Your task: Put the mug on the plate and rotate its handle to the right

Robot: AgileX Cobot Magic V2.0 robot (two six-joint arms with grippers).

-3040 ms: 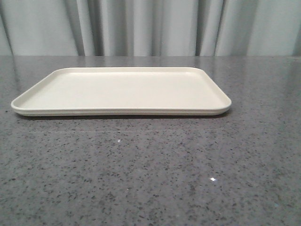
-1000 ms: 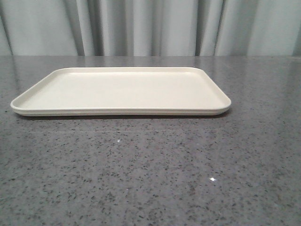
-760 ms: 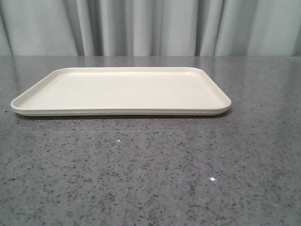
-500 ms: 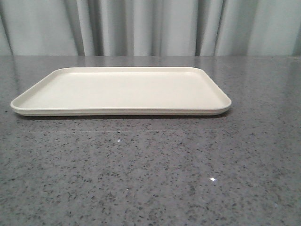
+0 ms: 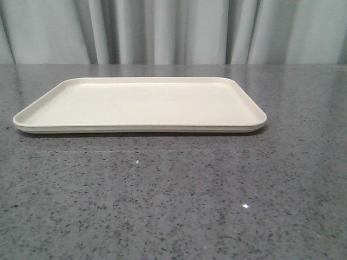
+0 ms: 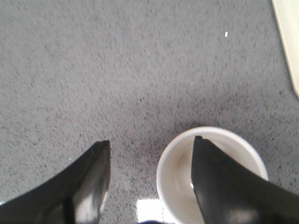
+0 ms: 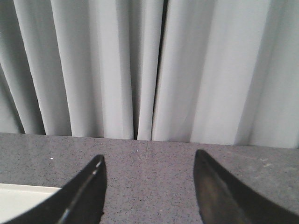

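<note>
The cream plate (image 5: 49, 120) lies empty on the grey table in the front view; neither gripper shows there. In the left wrist view the white mug (image 6: 175, 175) stands on the table, seen from above. My left gripper (image 6: 152, 144) is open, with one finger (image 6: 219, 182) over the mug's mouth and the other (image 6: 88, 177) outside the mug over bare table. The handle and the smiley face are hidden. A strip of the plate (image 6: 288, 42) shows at that view's edge. My right gripper (image 7: 149, 161) is open and empty above the table, and a corner of the plate (image 7: 23, 196) shows beside it.
Grey pleated curtains (image 5: 173, 30) hang behind the table's far edge and also show in the right wrist view (image 7: 149, 65). The speckled grey tabletop (image 5: 173, 200) stretches in front of the plate.
</note>
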